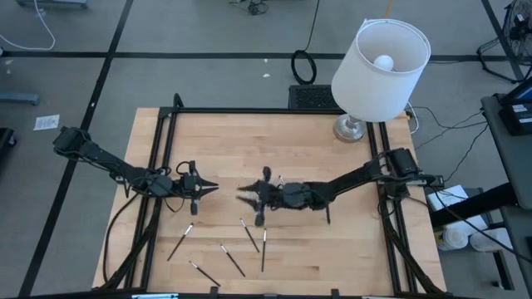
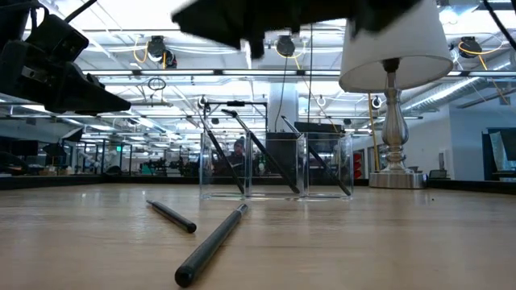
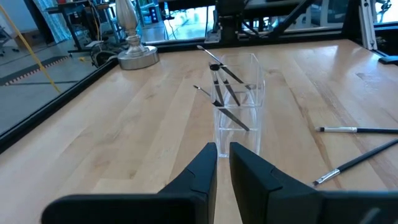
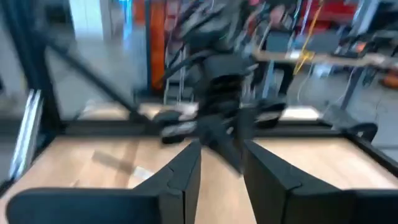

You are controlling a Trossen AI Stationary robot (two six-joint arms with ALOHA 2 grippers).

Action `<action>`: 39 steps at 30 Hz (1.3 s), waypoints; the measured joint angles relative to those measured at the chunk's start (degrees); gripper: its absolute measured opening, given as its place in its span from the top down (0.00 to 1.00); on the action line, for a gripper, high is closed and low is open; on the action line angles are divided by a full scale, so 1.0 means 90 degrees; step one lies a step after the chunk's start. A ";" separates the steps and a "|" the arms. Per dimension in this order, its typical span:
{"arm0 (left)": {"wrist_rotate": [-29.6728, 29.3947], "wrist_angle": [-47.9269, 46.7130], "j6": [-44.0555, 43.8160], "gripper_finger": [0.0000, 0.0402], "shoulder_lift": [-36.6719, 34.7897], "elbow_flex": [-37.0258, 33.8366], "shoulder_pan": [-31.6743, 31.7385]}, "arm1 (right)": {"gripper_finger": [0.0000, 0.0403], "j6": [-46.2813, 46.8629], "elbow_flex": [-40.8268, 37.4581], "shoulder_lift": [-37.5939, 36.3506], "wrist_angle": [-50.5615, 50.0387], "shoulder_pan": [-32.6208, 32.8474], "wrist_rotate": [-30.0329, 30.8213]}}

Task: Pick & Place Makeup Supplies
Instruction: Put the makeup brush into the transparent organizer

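Several makeup supplies, thin dark sticks with pale ends, lie flat on the wooden table near its front edge point(image 1: 249, 235) point(image 1: 181, 241) point(image 2: 214, 246) point(image 3: 357, 130). More of them lean inside a clear plastic container point(image 3: 239, 106) point(image 2: 274, 165) at mid-table. My right gripper point(image 1: 247, 196) point(image 4: 222, 163) hovers above that container, open, pointing level toward the table's left, with no stick between its fingers. My left gripper point(image 1: 208, 188) point(image 3: 223, 163) waits left of the container and points at it, its fingers a narrow gap apart around nothing.
A white-shaded lamp point(image 1: 378, 66) point(image 2: 393, 97) stands on a metal base at the table's far right. A black frame rail point(image 1: 249, 110) runs along the far edge and down both sides. Bare wood lies between the container and the loose sticks.
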 joint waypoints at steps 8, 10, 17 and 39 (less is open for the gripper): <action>0.0002 0.0010 0.0002 0.87 -0.0002 0.0000 -0.0002 | 0.77 0.1166 0.3477 0.0451 -0.5693 0.1256 0.0838; 0.0002 0.0008 0.0000 0.87 -0.0001 0.0000 -0.0002 | 0.78 0.1952 0.4141 0.0775 -0.6537 0.1553 0.0822; 0.0007 0.0010 -0.0138 0.87 0.0000 0.0000 -0.0002 | 0.83 0.4089 0.4980 0.1833 -0.7678 0.2115 0.0456; 0.0032 -0.0036 -0.0138 0.87 -0.0002 0.0000 0.0000 | 0.52 0.6842 0.3102 0.2096 -0.7913 0.1051 -0.1488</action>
